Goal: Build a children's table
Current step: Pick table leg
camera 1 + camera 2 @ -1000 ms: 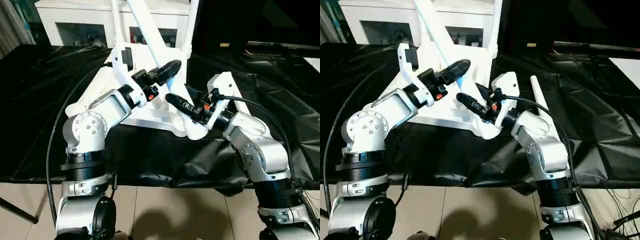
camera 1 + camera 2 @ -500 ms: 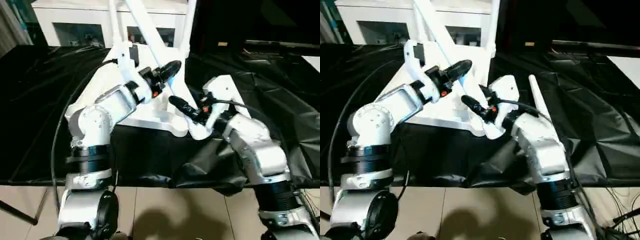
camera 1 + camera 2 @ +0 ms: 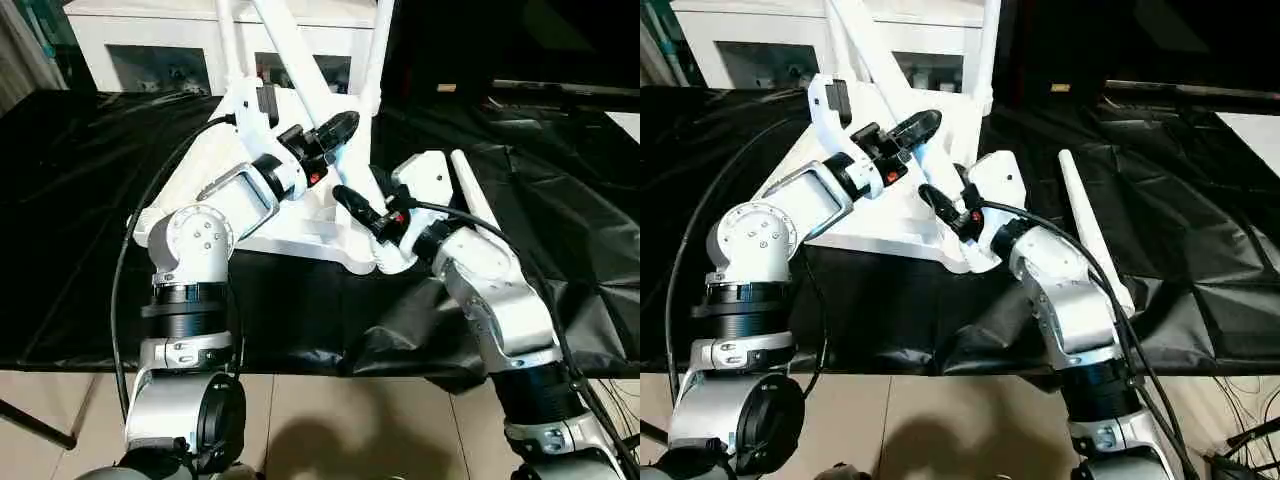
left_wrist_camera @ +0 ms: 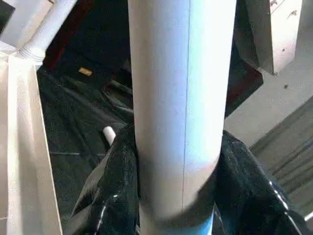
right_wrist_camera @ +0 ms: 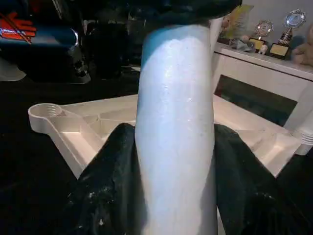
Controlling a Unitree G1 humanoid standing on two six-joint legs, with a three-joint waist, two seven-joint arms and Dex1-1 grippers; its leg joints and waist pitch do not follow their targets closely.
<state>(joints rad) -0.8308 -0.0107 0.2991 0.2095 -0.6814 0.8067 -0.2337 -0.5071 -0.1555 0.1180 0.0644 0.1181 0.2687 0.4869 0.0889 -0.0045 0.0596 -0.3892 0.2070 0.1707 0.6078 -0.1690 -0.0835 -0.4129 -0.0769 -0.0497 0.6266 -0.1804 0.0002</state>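
Note:
The white tabletop (image 3: pixel 300 238) lies upside down on black cloth, ribbed side up. Two white legs (image 3: pixel 228 40) (image 3: pixel 378 50) stand upright in its far corners. A third leg (image 3: pixel 290 45) leans in the air from above the near right corner up toward the far left. My left gripper (image 3: pixel 335 128) is shut on this leaning leg partway up; its black fingers (image 4: pixel 112 196) press both sides of the tube (image 4: pixel 176 98). My right gripper (image 3: pixel 350 200) is shut on the same leg lower down, near its lower end, with its fingers (image 5: pixel 107 186) hugging the tube (image 5: pixel 176 122).
Another white leg (image 3: pixel 475 195) lies loose on the black cloth to the right of my right forearm. A white cabinet with glass doors (image 3: pixel 150 40) stands behind the table. The cloth is wrinkled and hangs over the near edge (image 3: pixel 400 350).
My left gripper has closed its fingers around the leaning leg, and the left arm has drawn in closer to it. The right gripper keeps its hold low on the leg.

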